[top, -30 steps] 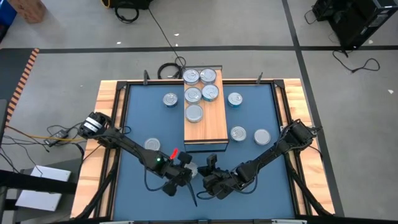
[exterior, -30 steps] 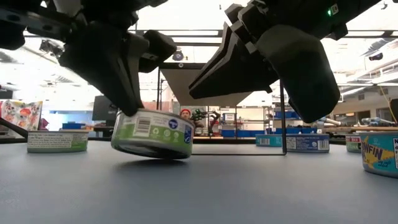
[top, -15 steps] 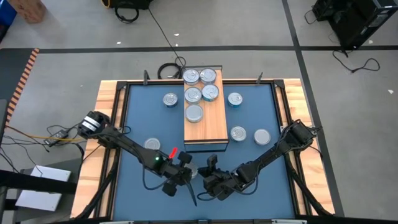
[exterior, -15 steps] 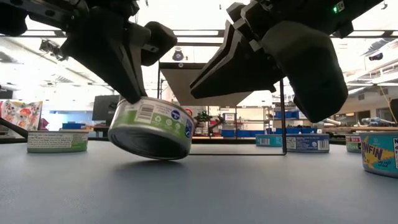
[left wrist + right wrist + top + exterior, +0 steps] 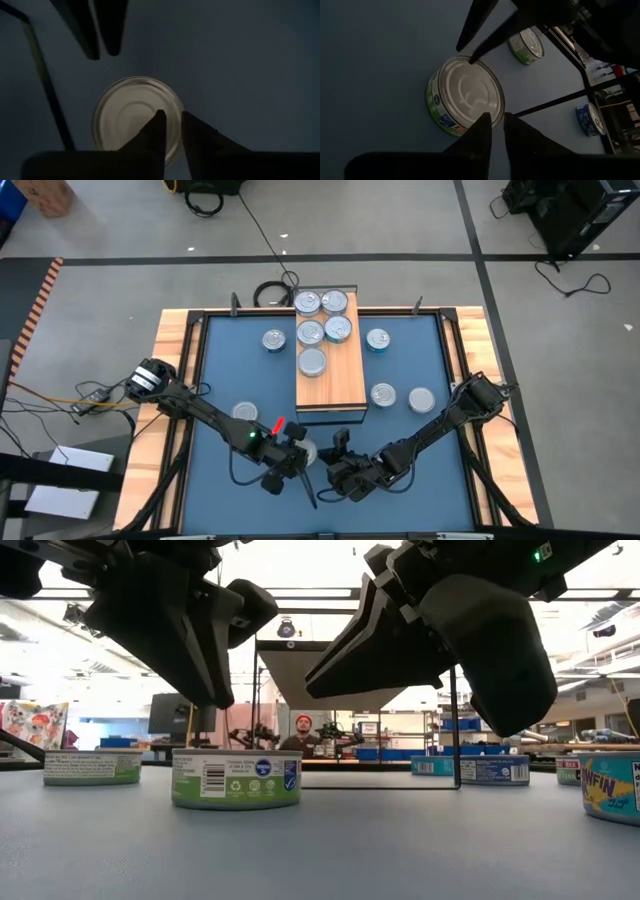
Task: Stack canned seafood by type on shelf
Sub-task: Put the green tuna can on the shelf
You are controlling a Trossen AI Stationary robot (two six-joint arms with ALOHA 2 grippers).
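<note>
High view shows five tins on the shelf (image 5: 331, 385) and six loose on the tabletop (image 5: 230, 380), including a green-sided tin (image 5: 236, 778) lying flat beneath the narrow, empty left end effector (image 5: 215, 700), right end effector (image 5: 330, 690) likewise narrow, so roughly half remains.

High view looks straight down on the whole bench (image 5: 220, 360); low view sits at bench level; both wrist views hover close over the green-labelled tin (image 5: 465, 95) (probably shared by all).
</note>
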